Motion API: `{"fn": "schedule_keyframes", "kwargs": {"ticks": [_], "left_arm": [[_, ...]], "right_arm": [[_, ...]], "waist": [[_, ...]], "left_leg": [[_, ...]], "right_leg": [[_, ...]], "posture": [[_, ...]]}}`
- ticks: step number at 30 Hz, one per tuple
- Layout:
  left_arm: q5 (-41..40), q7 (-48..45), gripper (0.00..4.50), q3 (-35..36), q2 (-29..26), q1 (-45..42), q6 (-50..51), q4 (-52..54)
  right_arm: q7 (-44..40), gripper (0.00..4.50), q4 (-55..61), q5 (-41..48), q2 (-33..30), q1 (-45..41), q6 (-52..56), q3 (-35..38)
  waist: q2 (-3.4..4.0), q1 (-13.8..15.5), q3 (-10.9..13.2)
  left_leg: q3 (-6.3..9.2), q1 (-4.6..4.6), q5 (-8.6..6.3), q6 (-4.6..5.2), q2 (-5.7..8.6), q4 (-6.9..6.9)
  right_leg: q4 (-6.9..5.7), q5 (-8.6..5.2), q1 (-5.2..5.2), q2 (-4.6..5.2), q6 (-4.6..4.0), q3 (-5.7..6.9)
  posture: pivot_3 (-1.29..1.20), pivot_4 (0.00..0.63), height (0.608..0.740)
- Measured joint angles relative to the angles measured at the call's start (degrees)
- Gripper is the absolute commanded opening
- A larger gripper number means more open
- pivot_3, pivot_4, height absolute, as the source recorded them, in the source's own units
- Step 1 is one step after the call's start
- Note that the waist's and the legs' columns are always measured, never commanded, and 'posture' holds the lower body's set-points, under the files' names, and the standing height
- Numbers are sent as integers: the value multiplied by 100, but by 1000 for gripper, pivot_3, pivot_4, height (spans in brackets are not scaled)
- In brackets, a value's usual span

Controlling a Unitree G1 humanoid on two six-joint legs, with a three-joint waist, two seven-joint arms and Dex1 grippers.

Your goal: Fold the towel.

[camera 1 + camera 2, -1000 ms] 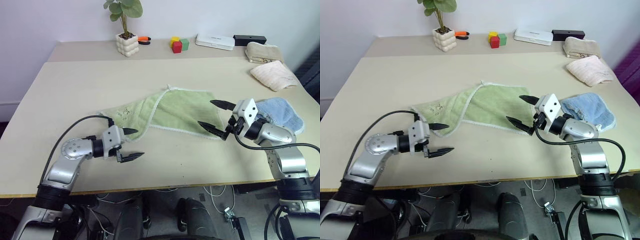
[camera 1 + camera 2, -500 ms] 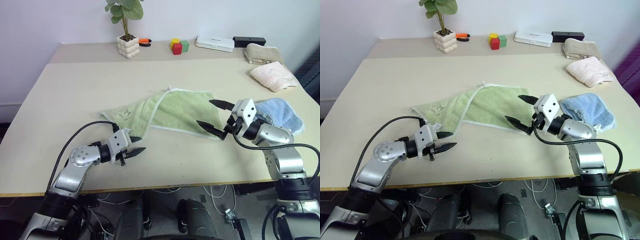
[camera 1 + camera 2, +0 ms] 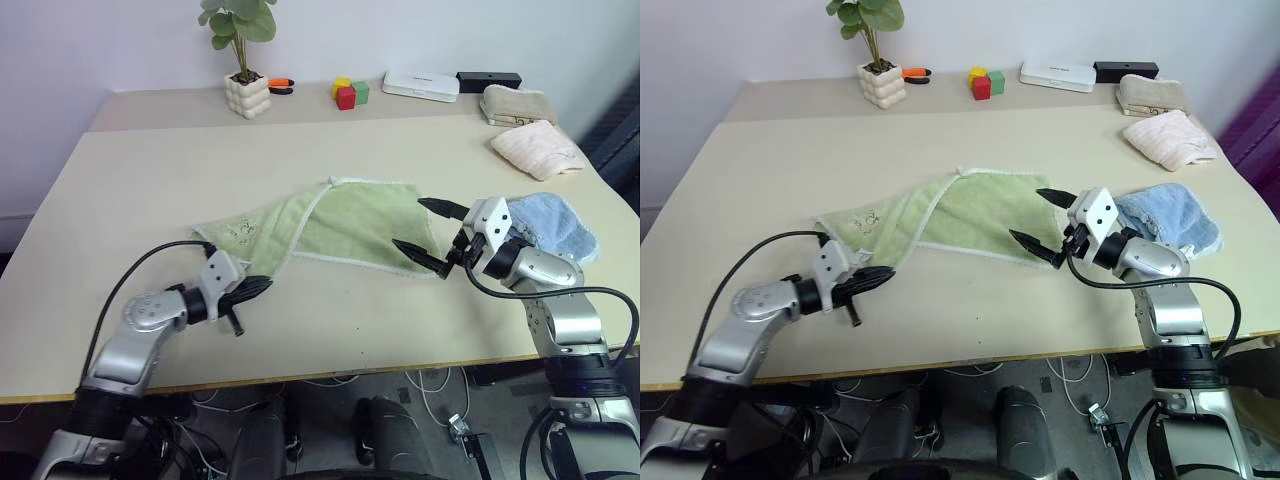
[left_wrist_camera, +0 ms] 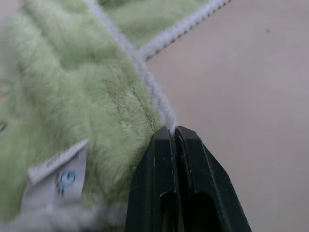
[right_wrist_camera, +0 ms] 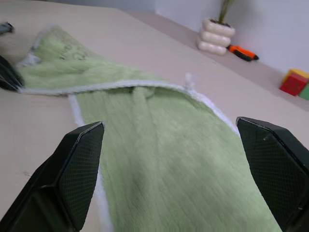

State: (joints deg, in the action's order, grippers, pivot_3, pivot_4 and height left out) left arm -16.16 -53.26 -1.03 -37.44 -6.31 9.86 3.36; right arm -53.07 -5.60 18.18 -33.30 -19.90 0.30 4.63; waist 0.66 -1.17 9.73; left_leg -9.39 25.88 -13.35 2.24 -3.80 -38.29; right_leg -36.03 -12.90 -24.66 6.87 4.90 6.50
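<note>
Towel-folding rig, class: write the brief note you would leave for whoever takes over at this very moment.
Left gripper: shut on the towel, pinching its whitish edge at the near left corner.
Right gripper: open, hovering over the towel's right end, holding nothing.
Towel: lying mid-table, partly doubled over and rumpled, not neatly folded.
Light blue towel lies beside the right arm; cream towels sit at the far right.
Done: left corner gripped.
Left: grip the right end, then make the fold.
</note>
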Motion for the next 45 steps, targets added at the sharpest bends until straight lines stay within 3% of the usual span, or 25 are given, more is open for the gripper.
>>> {"fn": "schedule_keyframes", "kwargs": {"ticks": [6,11,19,23,33,45], "left_arm": [[-1218,-819,70,915,-682,604,489,1093],[-1704,-1179,70,1741,-1049,1339,602,1617],[-2088,-1656,70,2511,-1244,2855,960,2227],[-2233,-1750,70,2758,-1267,3490,1250,2503],[-2332,-1926,70,3180,-1409,4261,1726,2770],[-1994,-2249,70,3132,-1289,4531,1329,2604]], "right_arm": [[194,4500,-861,-434,52,-573,-555,-64],[540,4500,-2132,-1215,-69,-1191,-1464,-250],[1156,4500,-4203,-2099,-50,-2495,-2175,-627],[1241,4500,-4975,-2187,374,-3020,-2177,-679],[918,4500,-5609,-2403,947,-3492,-2611,-1060],[3508,4500,-6240,-4546,1287,-4308,-3692,-2560]], "waist": [[-9,28,10],[-3,4,14],[-4,-92,19],[-5,-150,20],[-2,-146,22],[-3,-280,21]], "left_leg": [[-1,1,1,-22,1,9],[-7,0,1,-25,3,16],[-15,1,23,-60,1,26],[-15,1,26,-64,-1,29],[-15,2,28,-73,-1,31],[-29,13,42,-98,-1,61]], "right_leg": [[1,-3,-25,-1,-5,1],[5,-5,-32,-1,-6,-1],[-1,-10,-32,-4,-14,-6],[-5,-13,-23,-7,-16,-6],[-4,-14,-47,-6,-18,-6],[-11,-20,-61,-8,-29,-14]], "posture": [[0,150,740],[0,150,740],[0,150,740],[0,150,740],[0,150,740],[0,150,740]]}}
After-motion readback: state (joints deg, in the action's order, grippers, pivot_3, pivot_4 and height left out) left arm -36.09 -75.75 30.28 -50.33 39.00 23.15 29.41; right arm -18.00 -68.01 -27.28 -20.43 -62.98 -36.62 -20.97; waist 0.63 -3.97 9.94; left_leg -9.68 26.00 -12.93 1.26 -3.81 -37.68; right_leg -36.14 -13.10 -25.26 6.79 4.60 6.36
